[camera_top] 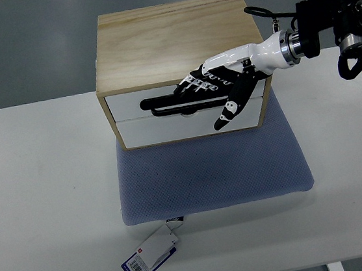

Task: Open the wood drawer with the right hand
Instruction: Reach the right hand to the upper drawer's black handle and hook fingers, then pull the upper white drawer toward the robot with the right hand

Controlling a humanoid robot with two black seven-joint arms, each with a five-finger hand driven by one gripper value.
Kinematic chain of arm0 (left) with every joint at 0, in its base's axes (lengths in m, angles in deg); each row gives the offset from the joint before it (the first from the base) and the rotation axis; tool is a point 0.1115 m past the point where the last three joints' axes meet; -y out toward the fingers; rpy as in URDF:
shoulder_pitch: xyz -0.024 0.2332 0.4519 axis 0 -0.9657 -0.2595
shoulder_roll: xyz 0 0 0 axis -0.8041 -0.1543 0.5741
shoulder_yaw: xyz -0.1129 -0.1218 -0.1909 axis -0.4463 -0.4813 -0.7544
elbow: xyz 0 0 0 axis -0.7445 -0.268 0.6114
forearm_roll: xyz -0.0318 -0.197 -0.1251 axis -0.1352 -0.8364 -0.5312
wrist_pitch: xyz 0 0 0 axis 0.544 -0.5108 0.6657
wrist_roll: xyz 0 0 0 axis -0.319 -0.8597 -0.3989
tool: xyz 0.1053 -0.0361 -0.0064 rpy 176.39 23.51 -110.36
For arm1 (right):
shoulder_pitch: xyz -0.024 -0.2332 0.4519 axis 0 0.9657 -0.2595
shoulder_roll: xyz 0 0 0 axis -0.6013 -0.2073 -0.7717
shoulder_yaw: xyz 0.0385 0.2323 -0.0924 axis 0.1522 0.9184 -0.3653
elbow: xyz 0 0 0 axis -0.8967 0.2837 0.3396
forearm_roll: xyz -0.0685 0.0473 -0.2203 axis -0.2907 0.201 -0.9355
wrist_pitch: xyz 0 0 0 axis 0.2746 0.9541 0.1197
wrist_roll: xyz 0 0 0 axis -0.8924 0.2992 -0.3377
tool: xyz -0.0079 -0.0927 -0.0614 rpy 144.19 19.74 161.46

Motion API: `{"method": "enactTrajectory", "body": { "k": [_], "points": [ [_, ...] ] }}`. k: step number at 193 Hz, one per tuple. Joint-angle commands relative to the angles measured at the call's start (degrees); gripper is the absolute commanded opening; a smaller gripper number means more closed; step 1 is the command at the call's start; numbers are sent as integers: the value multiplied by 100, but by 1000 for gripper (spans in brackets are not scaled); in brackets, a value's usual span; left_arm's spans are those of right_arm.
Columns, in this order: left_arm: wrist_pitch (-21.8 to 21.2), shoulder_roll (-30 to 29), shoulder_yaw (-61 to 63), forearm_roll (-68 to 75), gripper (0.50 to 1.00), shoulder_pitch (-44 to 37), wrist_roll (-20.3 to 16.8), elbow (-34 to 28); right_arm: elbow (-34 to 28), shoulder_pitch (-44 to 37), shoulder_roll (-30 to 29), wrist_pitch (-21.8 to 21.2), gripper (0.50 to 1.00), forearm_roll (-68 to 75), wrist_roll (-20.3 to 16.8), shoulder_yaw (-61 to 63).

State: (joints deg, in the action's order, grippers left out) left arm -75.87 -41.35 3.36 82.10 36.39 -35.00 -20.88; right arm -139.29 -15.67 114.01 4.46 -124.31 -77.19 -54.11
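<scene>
Wood drawer box [173, 35]: a pale wooden cabinet standing at the far middle of the table, its front facing the near edge; two white drawer fronts, one above the other, fill that front.
Upper drawer [132, 106]: white face with a long dark bar handle running across it; from where I stand it looks flush with the box, though I cannot be sure it has not moved at all.
Lower drawer [167, 129]: white face below the upper one, closed as far as I can see.
Right hand [217, 82]: white and black, reaching in from the right edge on a dark arm with a silver wrist ring; it lies across the upper drawer face, fingers stretched out leftward and laid side by side along the bar handle, thumb pointing down over the lower drawer. Whether the fingertips hook behind the bar I cannot tell; they hold nothing that I can see.
Blue mat [211, 171]: a grey-blue padded cloth under the box, spreading forward toward the near edge.
Tag [152, 253]: a white and blue label hanging from the mat's near left corner, lying on the table.
Table [43, 190]: white, bare on both sides of the mat.
In the way: nothing lies on the mat in front of the drawers.
</scene>
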Motion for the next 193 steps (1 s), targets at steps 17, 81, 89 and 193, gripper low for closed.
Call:
{"method": "enactTrajectory", "body": {
  "k": [17, 81, 89, 193],
  "points": [
    [0, 0, 0, 0, 1000, 0, -1, 1, 253, 7, -141, 0, 934, -20, 5, -8],
    [0, 0, 0, 0, 1000, 0, -1, 1, 297, 147, -220, 0, 936, -213, 14, 9],
    [0, 0, 0, 0, 1000, 0, -1, 1, 297, 174, -220, 0, 936, -231, 14, 9],
    [0, 0, 0, 0, 1000, 0, -1, 1, 253, 270, -317, 0, 938, -406, 14, 0]
  ]
}}
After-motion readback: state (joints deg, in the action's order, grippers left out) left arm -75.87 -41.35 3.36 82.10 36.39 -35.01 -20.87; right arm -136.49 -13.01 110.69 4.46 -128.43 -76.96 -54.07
